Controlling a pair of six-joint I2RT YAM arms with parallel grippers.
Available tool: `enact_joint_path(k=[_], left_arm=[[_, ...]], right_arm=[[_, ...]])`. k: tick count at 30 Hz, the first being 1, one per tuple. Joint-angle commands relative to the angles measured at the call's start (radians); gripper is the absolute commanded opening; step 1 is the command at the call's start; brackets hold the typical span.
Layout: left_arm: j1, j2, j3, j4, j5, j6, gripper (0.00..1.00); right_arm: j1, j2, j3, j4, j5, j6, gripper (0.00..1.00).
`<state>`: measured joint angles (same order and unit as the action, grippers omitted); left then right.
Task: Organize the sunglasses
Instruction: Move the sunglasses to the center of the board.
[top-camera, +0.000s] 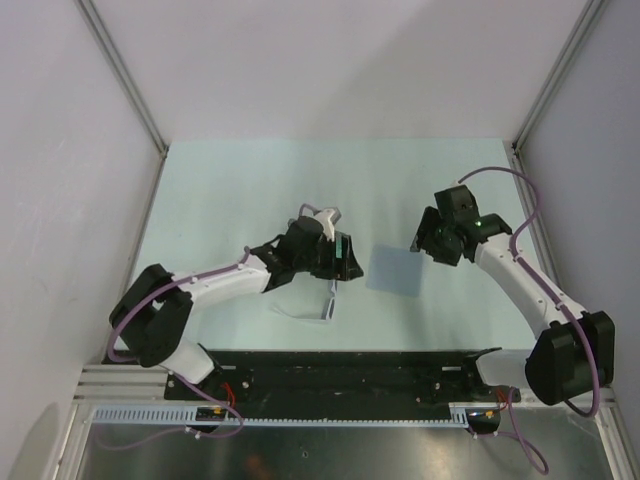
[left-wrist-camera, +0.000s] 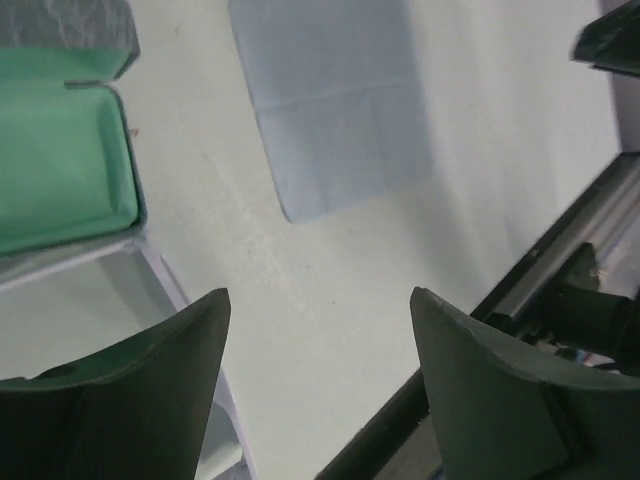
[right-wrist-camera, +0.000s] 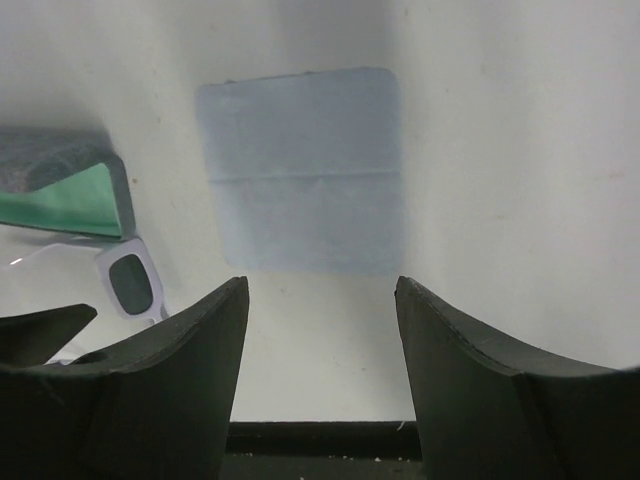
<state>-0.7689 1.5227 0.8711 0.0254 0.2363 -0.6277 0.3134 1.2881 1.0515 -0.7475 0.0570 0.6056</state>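
Left gripper (left-wrist-camera: 320, 295): released, jaws apart, nothing between. Hovering low at 6 o'clock edge of open case (left-wrist-camera: 60, 170).

Right gripper (right-wrist-camera: 320, 285): likewise spread and empty, at 2 o'clock of cloth (right-wrist-camera: 300, 170).

Sunglasses (right-wrist-camera: 130, 285): flat on table (top-camera: 230, 190), just at 6 o'clock of case, apparently unfolded (one white arm pointing roughly toward 9 o'clock in top view). Touching case rim or only beside it: cannot tell.

Cloth: flat at 3 o'clock of case, apart from it, between both grippers.

Risks, judged from here:
- Pinching thin frame off-centre: likely to twist it or skid it away across smooth table.
- Closing on a lens rather than frame: smudging or scratching.
- Descending with left fingers this near case: could shove case into sunglasses or tip lid shut.
- Dropping in unfolded: fouling rim with arms, blocking lid.
- Reaching inward with both arms at once: collision over cloth.
- Landing right fingers on cloth: dragging and bunching it.
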Motion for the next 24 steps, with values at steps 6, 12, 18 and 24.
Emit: enact_joint_path(k=[6, 12, 18, 24], left_arm=[[-0.087, -0.108, -0.063, -0.177, -0.316, 0.045, 0.74], [-0.087, -0.280, -0.141, -0.251, -0.374, 0.109, 0.73], [-0.089, -0.328, -0.187, -0.245, -0.255, 0.145, 0.76], [-0.089, -0.164, -0.081, -0.239, -0.293, 0.115, 0.61]], right_arm=[[0.035, -0.073, -0.013, -0.053, 0.047, 0.037, 0.65], [0.043, -0.072, -0.030, -0.038, 0.015, 0.006, 0.65], [0.049, -0.064, -0.056, -0.010, -0.002, -0.013, 0.65], [0.052, -0.055, -0.079, 0.019, -0.016, -0.013, 0.65]])
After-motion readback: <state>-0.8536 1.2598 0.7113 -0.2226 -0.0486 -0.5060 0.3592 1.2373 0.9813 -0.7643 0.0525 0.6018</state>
